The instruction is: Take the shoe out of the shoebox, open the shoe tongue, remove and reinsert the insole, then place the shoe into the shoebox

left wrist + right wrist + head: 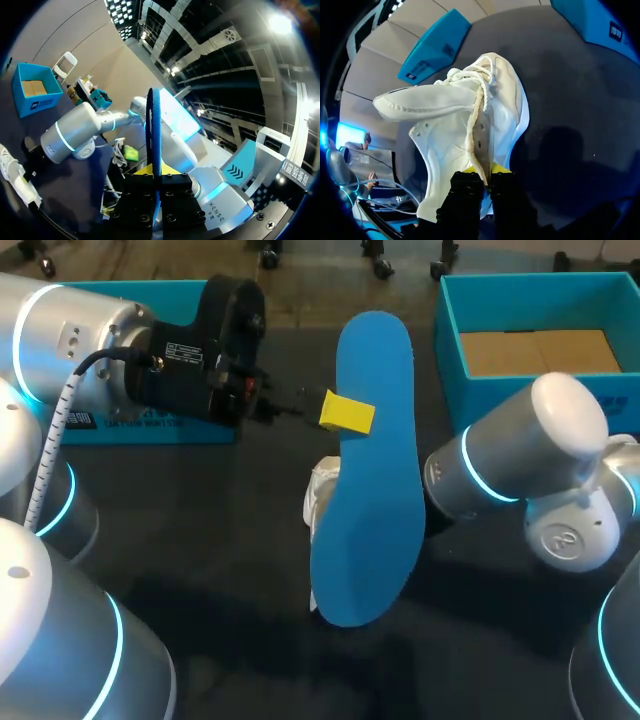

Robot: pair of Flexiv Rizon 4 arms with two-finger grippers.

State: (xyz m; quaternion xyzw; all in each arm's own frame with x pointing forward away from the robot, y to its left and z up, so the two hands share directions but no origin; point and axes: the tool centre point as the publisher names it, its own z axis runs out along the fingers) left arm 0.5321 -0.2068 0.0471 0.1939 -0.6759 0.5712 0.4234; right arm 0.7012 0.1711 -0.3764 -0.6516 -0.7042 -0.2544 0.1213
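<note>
My left gripper (347, 412) is shut on the blue insole (372, 470), holding it in the air above the table's middle. In the left wrist view the insole (155, 130) stands edge-on between the fingers of that gripper (159, 174). The white shoe (465, 130) lies on the dark table with its tongue (420, 102) pulled out. My right gripper (481, 172) is shut on the edge of the shoe's upper by the eyelets. In the head view the insole hides most of the shoe (322, 495) and the right gripper.
The open blue shoebox (450, 315), lined with brown paper, stands at the back right. The blue lid (150, 430) lies at the back left, partly behind my left arm. My right arm (520, 470) crosses in front of the shoebox.
</note>
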